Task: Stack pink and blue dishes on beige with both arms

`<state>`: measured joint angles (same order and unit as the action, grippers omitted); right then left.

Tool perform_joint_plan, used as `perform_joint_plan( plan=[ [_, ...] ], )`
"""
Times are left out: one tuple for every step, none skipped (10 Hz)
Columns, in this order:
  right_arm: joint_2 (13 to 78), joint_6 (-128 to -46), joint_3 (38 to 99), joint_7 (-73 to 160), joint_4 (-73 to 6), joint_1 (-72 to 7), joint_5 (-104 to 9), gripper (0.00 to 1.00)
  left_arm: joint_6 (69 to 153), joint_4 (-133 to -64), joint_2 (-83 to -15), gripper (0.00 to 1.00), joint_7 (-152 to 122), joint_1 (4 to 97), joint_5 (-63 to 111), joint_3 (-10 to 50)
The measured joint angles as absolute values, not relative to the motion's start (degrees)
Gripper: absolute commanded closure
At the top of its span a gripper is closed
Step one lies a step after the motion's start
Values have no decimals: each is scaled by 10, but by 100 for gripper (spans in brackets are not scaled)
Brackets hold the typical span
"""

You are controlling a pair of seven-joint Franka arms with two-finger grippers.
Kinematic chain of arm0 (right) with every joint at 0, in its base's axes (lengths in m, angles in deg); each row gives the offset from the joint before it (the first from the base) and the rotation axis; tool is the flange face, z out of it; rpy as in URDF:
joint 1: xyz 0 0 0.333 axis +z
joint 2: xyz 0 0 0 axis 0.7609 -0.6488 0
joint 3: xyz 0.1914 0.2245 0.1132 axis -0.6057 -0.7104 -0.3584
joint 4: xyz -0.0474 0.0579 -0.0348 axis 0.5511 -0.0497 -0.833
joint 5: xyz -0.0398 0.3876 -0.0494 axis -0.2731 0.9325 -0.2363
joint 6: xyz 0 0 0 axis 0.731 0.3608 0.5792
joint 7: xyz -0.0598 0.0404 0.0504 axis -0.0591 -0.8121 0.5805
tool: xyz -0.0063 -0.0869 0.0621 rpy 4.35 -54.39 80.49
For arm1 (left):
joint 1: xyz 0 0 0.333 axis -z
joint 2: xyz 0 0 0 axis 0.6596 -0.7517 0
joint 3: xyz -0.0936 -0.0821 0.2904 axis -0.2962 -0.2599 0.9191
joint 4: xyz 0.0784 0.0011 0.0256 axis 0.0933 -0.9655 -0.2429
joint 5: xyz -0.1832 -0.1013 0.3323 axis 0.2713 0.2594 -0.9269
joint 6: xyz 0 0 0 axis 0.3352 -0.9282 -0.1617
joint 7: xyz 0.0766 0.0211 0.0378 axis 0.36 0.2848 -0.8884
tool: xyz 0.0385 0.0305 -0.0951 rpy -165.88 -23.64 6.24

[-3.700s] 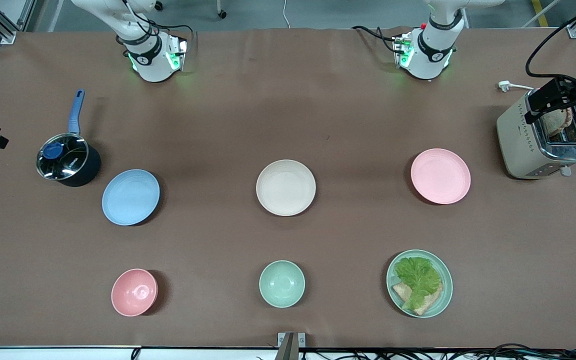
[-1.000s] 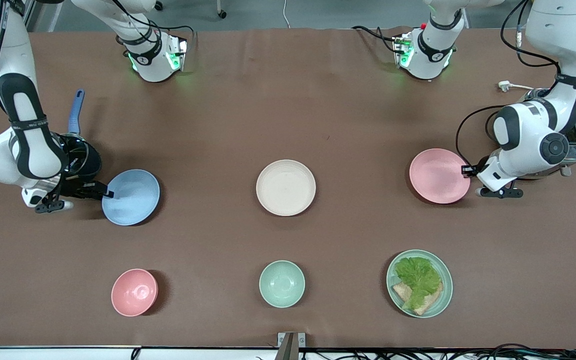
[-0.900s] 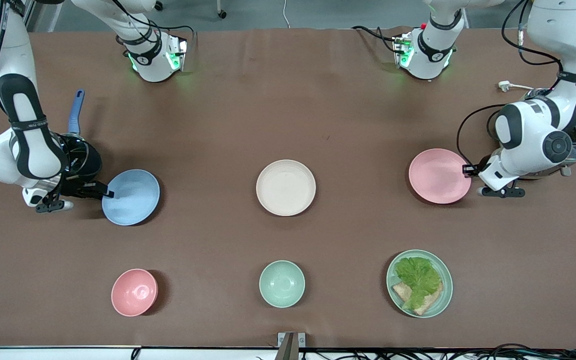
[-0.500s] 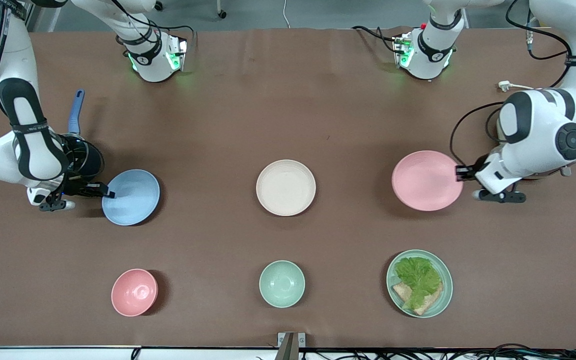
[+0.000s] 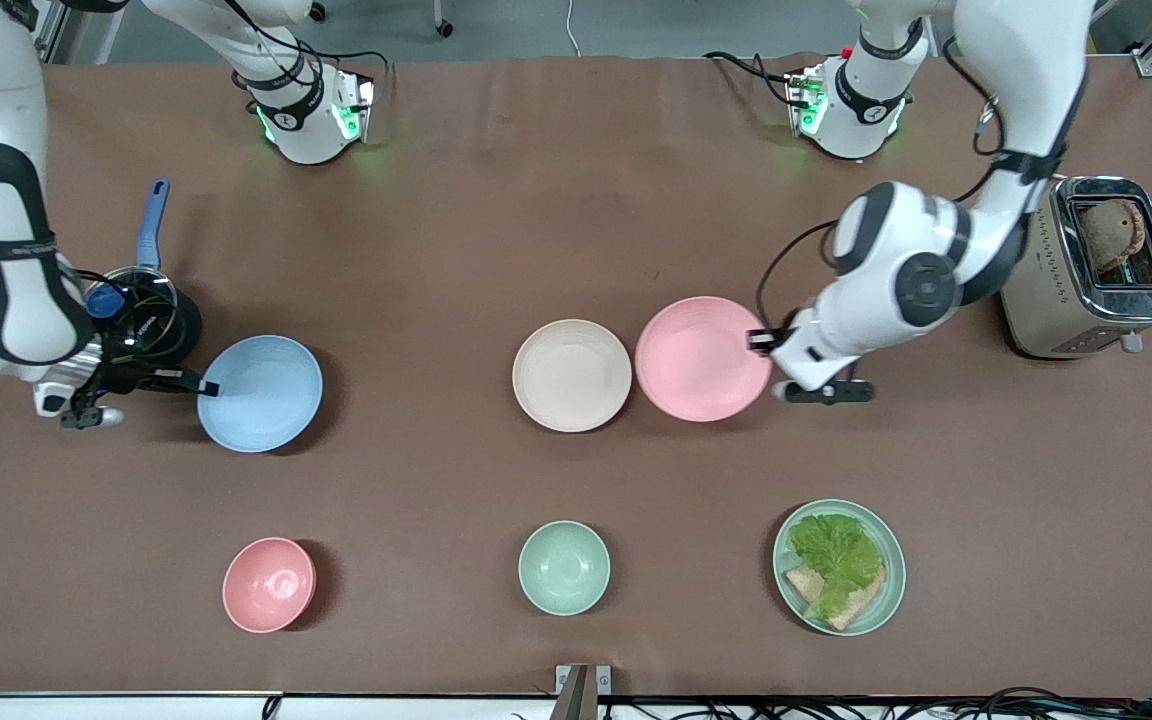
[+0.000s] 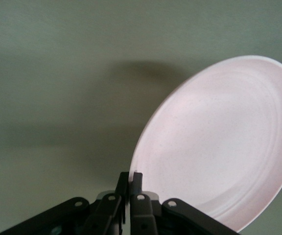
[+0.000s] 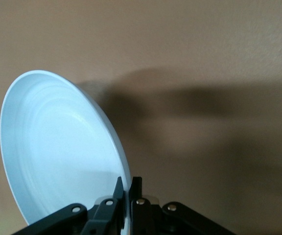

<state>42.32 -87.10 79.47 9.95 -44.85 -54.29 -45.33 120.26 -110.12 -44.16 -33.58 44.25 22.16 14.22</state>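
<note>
The pink plate (image 5: 701,358) hangs well above the table right beside the beige plate (image 5: 571,375), held by its rim in my left gripper (image 5: 762,342), which is shut on it. In the left wrist view the pink plate (image 6: 219,142) fills the right part of the frame with the jaws pinched on its edge at my left gripper (image 6: 130,177). The blue plate (image 5: 261,392) is lifted slightly near the right arm's end, its rim clamped by my right gripper (image 5: 204,388). The right wrist view shows the blue plate (image 7: 58,152) tilted, with my right gripper (image 7: 130,182) shut on its edge.
A dark saucepan (image 5: 141,315) with a blue handle stands close to the right arm. A toaster (image 5: 1096,270) sits on the left arm's side of the table. Nearer the camera are a pink bowl (image 5: 269,585), a mint bowl (image 5: 564,567) and a green plate with lettuce and bread (image 5: 839,567).
My left gripper has carried the pink plate from near the toaster to beside the beige plate. My right gripper has lifted the blue plate slightly, almost in place.
</note>
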Motion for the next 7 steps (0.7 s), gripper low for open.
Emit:
perform_joint_plan(
  plan=[
    [440, -828, 797, 152, -419, -543, -482, 100, 1231, -1097, -459, 98, -376, 459, 216, 134],
    [457, -786, 796, 204, -389, -540, -502, 100, 1266, -1095, -477, 98, -415, 478, 210, 126],
    [472, -754, 795, 252, -364, -530, -514, 100, 1294, -1090, -498, 98, -458, 497, 193, 117],
    [484, -739, 790, 298, -348, -516, -528, 100, 1311, -1081, -522, 98, -506, 507, 162, 101],
    [495, -737, 773, 347, -343, -504, -538, 100, 1325, -1074, -546, 98, -561, 509, 115, 79],
    [504, -737, 748, 396, -342, -497, -543, 100, 1338, -1064, -567, 96, -611, 510, 73, 63],
    [510, -739, 718, 442, -342, -493, -545, 100, 1346, -1043, -591, 94, -647, 511, 46, 52]
  ],
)
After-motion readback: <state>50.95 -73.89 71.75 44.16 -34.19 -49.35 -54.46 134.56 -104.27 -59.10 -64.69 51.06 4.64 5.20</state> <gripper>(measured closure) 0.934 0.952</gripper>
